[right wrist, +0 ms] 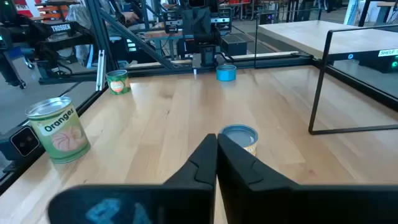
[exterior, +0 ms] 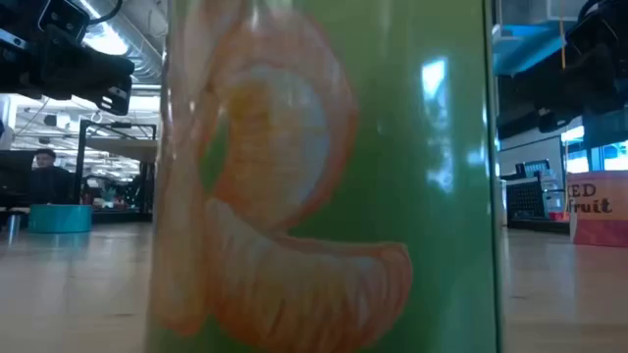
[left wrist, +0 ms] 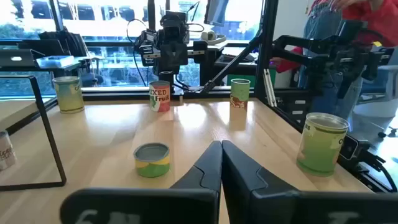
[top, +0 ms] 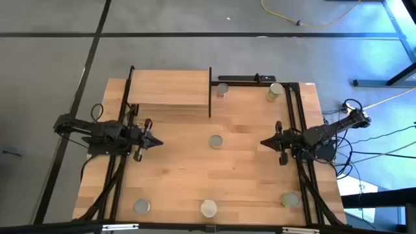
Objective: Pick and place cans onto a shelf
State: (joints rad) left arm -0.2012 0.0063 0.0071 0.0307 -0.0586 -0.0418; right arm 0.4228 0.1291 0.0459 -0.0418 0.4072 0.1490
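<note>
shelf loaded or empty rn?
Empty: the high view shows the shelf top bare; all eight cans stand on the table, one mid-table.

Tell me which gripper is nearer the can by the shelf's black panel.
Right. The left gripper sits at the table's left side, somewhat farther from that can; the right gripper waits at the right side.

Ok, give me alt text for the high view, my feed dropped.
Six visible cans stand scattered on the table, none on the shelf at its far left. The left claw and right claw, both shut and empty, face each other across the centre can.
</note>
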